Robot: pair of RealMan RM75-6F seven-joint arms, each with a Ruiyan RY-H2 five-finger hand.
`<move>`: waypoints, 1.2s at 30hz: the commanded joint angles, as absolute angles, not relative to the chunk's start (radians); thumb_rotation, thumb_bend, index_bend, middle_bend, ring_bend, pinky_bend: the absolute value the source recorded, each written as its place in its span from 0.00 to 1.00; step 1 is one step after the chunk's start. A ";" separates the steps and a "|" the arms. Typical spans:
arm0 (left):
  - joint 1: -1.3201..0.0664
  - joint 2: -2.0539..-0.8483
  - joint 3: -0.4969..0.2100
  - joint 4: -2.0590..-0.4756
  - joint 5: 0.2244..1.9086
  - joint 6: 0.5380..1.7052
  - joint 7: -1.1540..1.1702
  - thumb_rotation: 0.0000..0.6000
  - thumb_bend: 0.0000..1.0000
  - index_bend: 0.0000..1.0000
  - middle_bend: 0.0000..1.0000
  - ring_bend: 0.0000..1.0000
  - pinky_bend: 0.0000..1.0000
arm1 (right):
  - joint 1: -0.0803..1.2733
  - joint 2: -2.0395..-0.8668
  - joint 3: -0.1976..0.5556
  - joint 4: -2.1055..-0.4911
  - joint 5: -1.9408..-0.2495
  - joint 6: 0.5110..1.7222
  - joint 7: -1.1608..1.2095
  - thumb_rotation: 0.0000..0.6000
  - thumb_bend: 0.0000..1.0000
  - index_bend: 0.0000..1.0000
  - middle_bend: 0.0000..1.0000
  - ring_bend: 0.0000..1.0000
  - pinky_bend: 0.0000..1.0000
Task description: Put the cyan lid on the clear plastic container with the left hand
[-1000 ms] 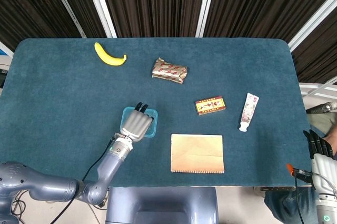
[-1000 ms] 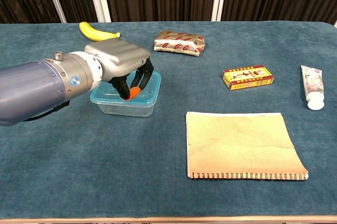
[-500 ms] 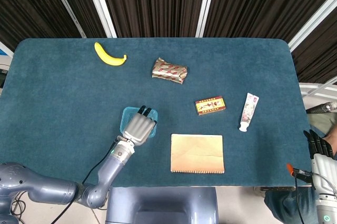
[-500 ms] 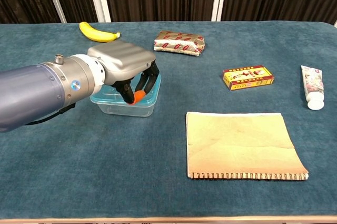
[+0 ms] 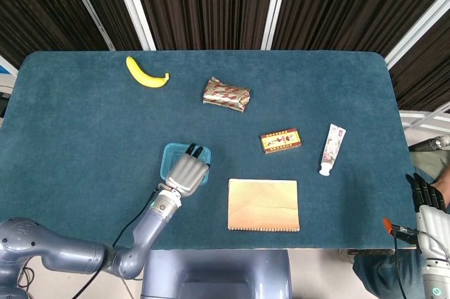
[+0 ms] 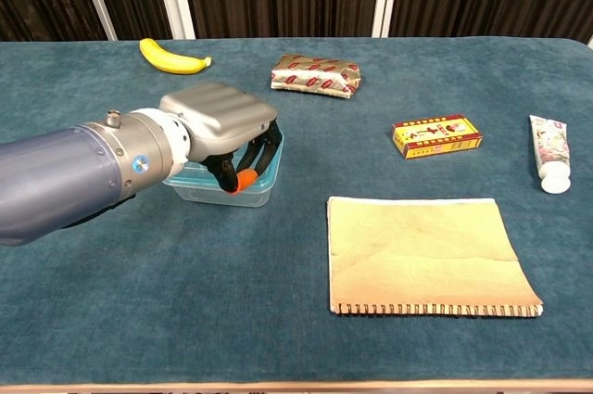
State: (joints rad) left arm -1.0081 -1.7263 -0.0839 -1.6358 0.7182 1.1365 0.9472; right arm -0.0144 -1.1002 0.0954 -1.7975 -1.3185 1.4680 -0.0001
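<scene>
The cyan lid (image 5: pixel 171 158) lies flat on the clear plastic container (image 6: pixel 260 189), left of the table's middle. My left hand (image 5: pixel 188 172) hovers over the lid's near right part, covering most of it. In the chest view the left hand (image 6: pixel 219 121) has its fingers (image 6: pixel 270 147) bent down over the lid's rim (image 6: pixel 276 155), and an orange-tipped thumb hangs in front of the container's wall. It grips nothing that I can see. My right hand (image 5: pixel 425 195) hangs off the table's near right corner, fingers straight and empty.
A tan notebook (image 5: pixel 264 204) lies just right of the container. Behind it are a red-and-yellow box (image 5: pixel 280 140), a tube (image 5: pixel 332 148) and a foil packet (image 5: pixel 226 93). A banana (image 5: pixel 145 73) lies at the far left.
My left hand has slid back toward the near edge, off the lid's far side. The container and lid have stayed in place. The right hand has not moved.
</scene>
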 commanded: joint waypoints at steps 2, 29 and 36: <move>-1.006 -1.735 -0.081 -1.624 0.721 1.133 0.949 1.00 0.51 0.59 0.53 0.12 0.11 | -0.014 -1.101 0.095 -1.798 -1.319 1.468 0.000 1.00 0.27 0.03 0.00 0.00 0.00; -0.978 -1.773 -0.062 -1.549 0.753 1.123 0.957 1.00 0.51 0.59 0.53 0.12 0.10 | -0.015 -1.101 0.095 -1.796 -1.326 1.472 0.006 1.00 0.27 0.03 0.00 0.00 0.00; -0.973 -1.777 -0.063 -1.538 0.755 1.115 0.961 1.00 0.51 0.59 0.53 0.12 0.10 | -0.015 -1.101 0.096 -1.796 -1.324 1.472 0.006 1.00 0.27 0.03 0.00 0.00 0.00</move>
State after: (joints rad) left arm -0.9733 -1.7764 -0.0631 -1.5381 0.7543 1.1155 0.9603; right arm -0.0152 -1.1013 0.0958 -1.7960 -1.3244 1.4720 0.0059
